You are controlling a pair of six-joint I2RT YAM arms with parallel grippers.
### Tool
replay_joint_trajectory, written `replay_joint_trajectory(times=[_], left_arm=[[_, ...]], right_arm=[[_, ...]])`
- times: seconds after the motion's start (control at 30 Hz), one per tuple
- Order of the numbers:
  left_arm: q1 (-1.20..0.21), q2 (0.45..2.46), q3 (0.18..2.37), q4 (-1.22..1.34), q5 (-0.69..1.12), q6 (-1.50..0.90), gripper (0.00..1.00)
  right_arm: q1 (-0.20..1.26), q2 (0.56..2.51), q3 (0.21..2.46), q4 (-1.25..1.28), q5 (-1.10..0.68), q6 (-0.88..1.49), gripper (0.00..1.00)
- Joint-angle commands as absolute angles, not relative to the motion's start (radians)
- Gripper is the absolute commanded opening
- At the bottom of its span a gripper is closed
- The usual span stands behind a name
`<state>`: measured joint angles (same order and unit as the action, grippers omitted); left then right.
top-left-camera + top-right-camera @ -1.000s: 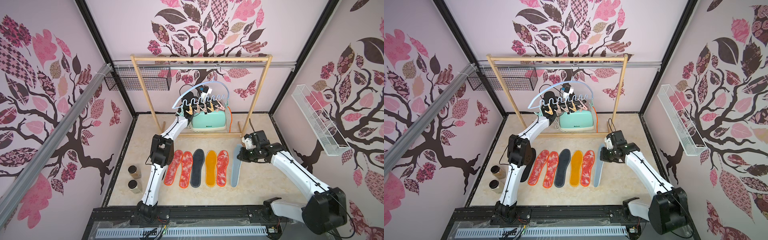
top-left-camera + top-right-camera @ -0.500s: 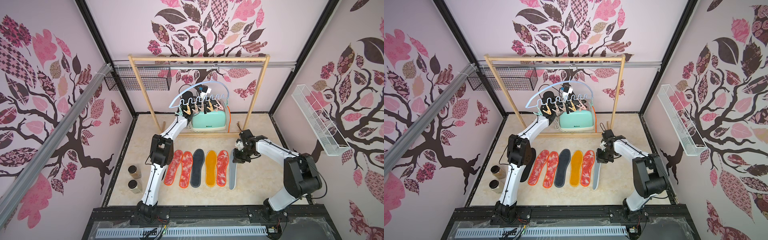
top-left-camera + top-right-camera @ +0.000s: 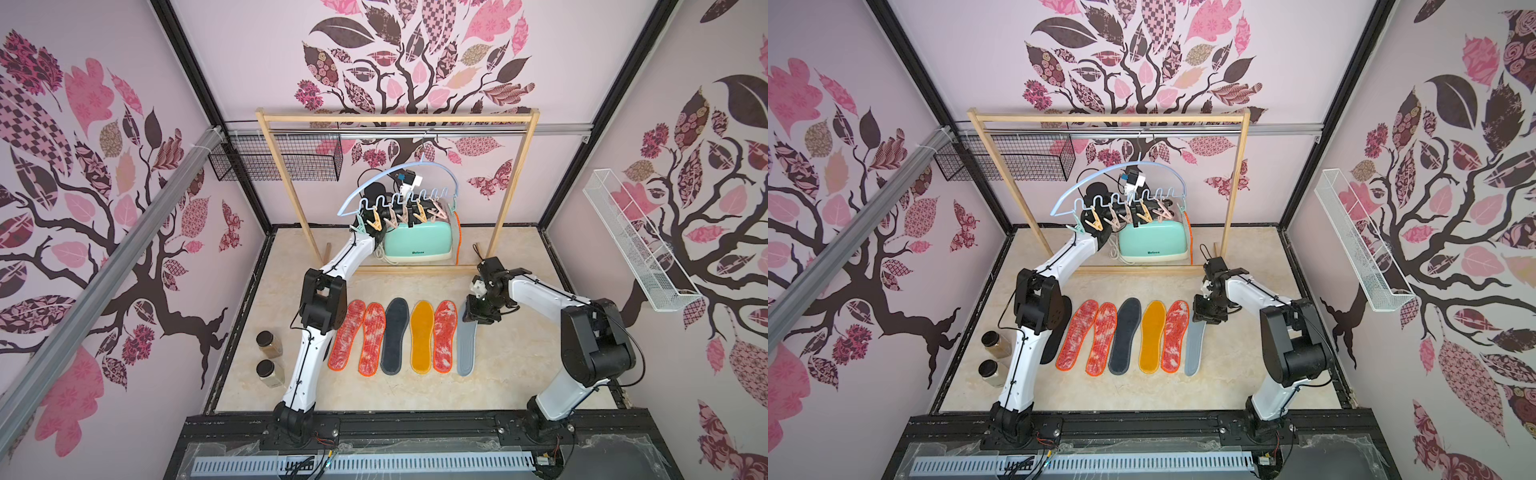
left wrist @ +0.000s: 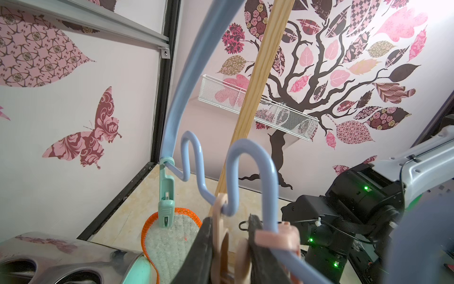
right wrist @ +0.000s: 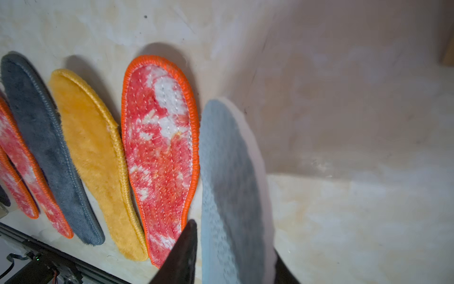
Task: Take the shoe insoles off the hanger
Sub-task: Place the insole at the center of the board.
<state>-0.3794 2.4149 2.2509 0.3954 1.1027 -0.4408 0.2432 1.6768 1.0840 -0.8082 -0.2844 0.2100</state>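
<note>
The pale blue hanger hangs from the wooden rack. My left gripper is raised to its wavy bar and is shut on a beige clothespin. One red-white shoe insole still hangs from a teal clothespin at the hanger's end. Several shoe insoles lie in a row on the floor: two red, dark grey, mustard, red and pale blue-grey. A black one shows behind my left arm. My right gripper straddles the pale insole's far end, open.
The wooden rack spans the back, with a mint green appliance under it. Two lidded jars stand left of the row. A black wire basket and a white mesh basket hang on the walls.
My right arm swung in towards the row and lowered the pale blue-grey insole beside the red one, then its jaws parted. The left gripper stayed on the clothespin.
</note>
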Motion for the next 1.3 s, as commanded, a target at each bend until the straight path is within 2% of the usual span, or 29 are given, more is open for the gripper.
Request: replay_joint_trajectory(times=[0.0,0.17,0.33,0.7,0.93,1.07,1.17,1.27], left_arm=[[-0.374,2.399,2.255,0.394,1.106,-0.443,0.12],[-0.374,2.402,2.255,0.395,1.105,-0.444,0.12],[-0.374,2.402,2.254,0.394,1.104,-0.442,0.12],[-0.380,2.392,2.250,0.362,1.099,-0.416,0.12],[-0.390,2.385,2.267,0.314,1.092,-0.387,0.15],[-0.390,2.375,2.264,0.281,1.090,-0.371,0.26],[-0.390,2.363,2.256,0.240,1.088,-0.341,0.49],[-0.388,2.332,2.216,0.203,1.062,-0.305,0.63]], right_arm=[[0.233,1.630,1.083,-0.803,-0.205,0.222,0.44],[0.216,1.531,1.045,-0.767,-0.101,0.245,0.51],[0.217,1.358,0.963,-0.657,-0.143,0.242,0.51],[0.383,0.819,0.498,-0.150,-0.154,0.269,0.48],[0.384,0.741,0.435,-0.082,-0.155,0.300,0.47],[0.382,0.729,0.382,-0.027,-0.160,0.307,0.46],[0.384,0.704,0.342,0.004,-0.164,0.314,0.46],[0.384,0.706,0.337,0.016,-0.162,0.314,0.46]])
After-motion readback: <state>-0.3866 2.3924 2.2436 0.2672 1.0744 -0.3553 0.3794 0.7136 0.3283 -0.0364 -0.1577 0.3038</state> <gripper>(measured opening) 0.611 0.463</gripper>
